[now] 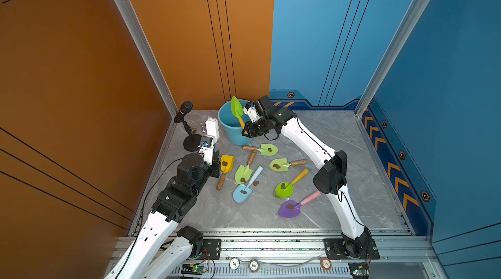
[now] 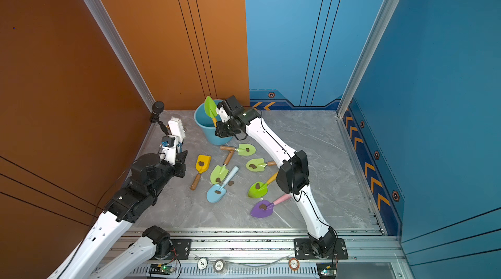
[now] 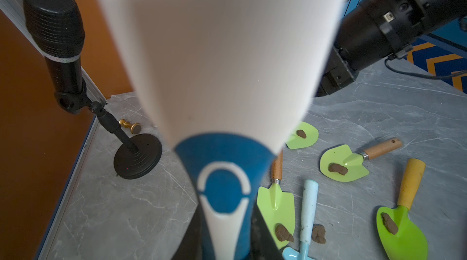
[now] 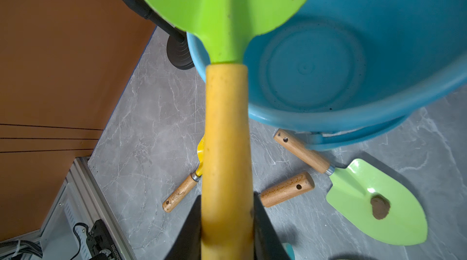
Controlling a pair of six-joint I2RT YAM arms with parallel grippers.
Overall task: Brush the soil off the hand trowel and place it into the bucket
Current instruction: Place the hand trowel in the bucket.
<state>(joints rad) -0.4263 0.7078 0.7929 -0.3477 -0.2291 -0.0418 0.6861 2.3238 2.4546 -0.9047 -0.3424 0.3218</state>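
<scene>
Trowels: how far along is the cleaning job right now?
Done: nothing lies in the bucket yet. In hand: the right tool holds a lump-free green trowel over it, while the left tool holds the brush. Left: seven soiled trowels on the table.

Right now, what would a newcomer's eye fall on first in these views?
The right pincer holding a bright green trowel by its yellow handle, blade up, over the light-blue bucket at the back of the table. Next, the left pincer gripping a white brush near the microphone, and the colourful trowels scattered mid-table, each blade carrying a soil lump.
</scene>
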